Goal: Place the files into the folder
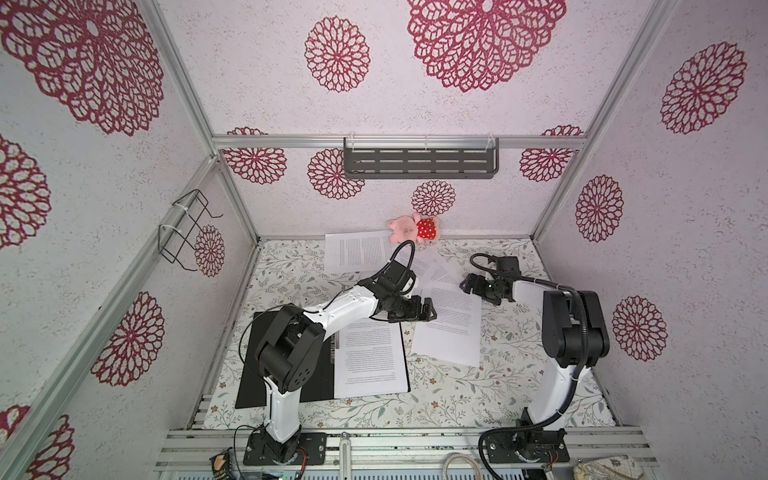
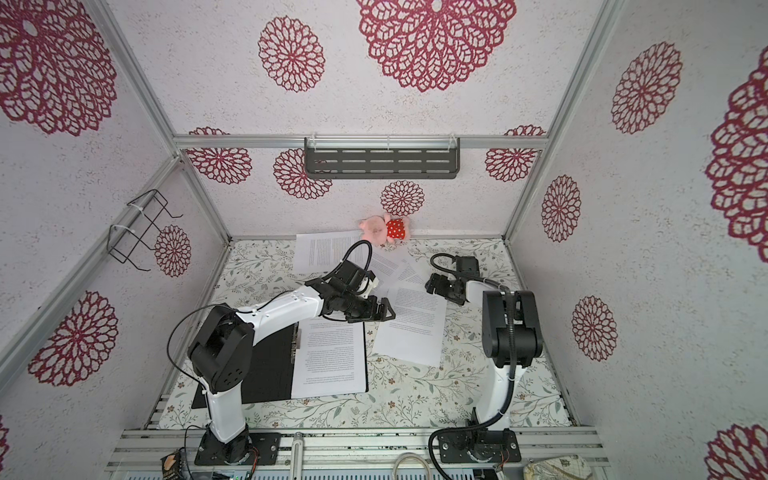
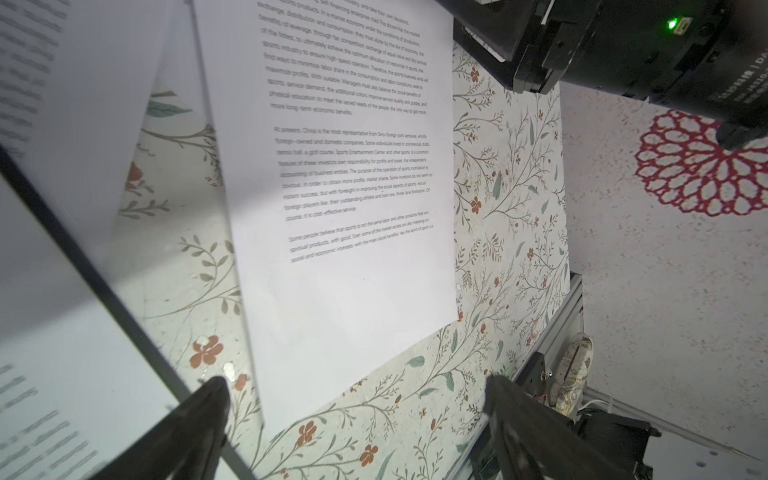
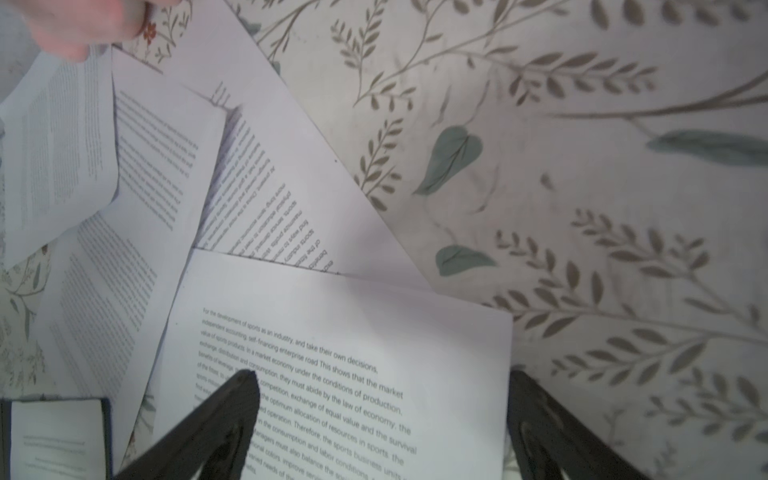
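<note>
Though one sheet (image 1: 370, 357) lies in the open folder (image 1: 320, 395) on the left, most files wait outside. A near sheet (image 1: 451, 332) sits just beside it, with far sheets (image 1: 357, 251) overlapping behind, one corner at the toy (image 1: 411, 228). Left gripper (image 1: 424, 311) and right gripper (image 1: 467, 286) hang wide and empty over the near sheet's far end. Bare table (image 1: 519, 374) lies open rightward.

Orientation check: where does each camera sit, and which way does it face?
Top views: high behind the arms, facing down toward the back wall; both arms, left gripper, right gripper, folder.
Left wrist: on the left arm, looking past its open fingers at the loose sheet.
Right wrist: on the right arm, looking down between its open fingers.
Shared: both wrist views show that loose sheet.
</note>
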You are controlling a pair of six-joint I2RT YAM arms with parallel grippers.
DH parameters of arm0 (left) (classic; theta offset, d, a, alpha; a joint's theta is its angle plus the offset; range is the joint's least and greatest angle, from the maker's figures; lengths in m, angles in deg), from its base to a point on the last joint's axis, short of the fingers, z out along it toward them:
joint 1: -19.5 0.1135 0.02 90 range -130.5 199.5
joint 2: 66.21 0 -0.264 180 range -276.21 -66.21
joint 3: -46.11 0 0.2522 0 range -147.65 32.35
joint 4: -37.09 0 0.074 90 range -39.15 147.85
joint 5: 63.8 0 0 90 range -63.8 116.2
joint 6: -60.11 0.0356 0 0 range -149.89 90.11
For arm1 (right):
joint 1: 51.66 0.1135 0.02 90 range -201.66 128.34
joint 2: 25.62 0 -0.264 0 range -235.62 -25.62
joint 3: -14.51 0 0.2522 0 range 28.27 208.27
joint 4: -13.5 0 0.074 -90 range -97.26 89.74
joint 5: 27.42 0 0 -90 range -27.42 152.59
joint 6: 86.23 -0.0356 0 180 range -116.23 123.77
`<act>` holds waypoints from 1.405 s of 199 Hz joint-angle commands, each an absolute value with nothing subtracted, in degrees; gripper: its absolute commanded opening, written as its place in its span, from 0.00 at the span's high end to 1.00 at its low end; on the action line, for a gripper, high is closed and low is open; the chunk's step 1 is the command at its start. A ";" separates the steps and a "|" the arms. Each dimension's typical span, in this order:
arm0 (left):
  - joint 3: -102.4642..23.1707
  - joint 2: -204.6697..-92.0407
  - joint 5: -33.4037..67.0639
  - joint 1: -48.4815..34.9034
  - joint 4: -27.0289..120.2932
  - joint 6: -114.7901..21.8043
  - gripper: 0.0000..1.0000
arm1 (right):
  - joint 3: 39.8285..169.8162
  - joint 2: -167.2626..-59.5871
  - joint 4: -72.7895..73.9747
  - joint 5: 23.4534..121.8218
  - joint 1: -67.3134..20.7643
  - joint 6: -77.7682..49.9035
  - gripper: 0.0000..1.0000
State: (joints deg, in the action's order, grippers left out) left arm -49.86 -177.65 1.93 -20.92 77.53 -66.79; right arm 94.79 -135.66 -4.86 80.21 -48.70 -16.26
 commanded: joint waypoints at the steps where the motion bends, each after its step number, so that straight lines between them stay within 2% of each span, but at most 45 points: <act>1: -51.61 -181.29 0.20 -22.69 77.13 -66.29 0.01 | 90.76 -133.67 -10.84 82.82 -48.35 -16.51 0.05; 78: -53.60 -188.31 -1.73 -24.80 76.78 -66.74 0.01 | 88.15 -133.01 -8.72 87.72 -50.64 -18.55 0.06; 181: -50.56 -191.30 -1.77 -25.15 76.09 -66.81 0.01 | 85.28 -131.19 -6.39 95.78 -52.18 -20.14 0.07; 280: -50.00 -191.77 -1.40 -25.15 75.86 -66.76 0.01 | 71.41 -121.44 0.80 101.39 -51.82 -26.39 0.09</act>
State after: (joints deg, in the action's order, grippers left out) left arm -52.13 -188.34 -2.79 -24.62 73.99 -66.81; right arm 75.45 -124.21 3.01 100.26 -52.21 -23.35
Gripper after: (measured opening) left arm 0.988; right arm 0.908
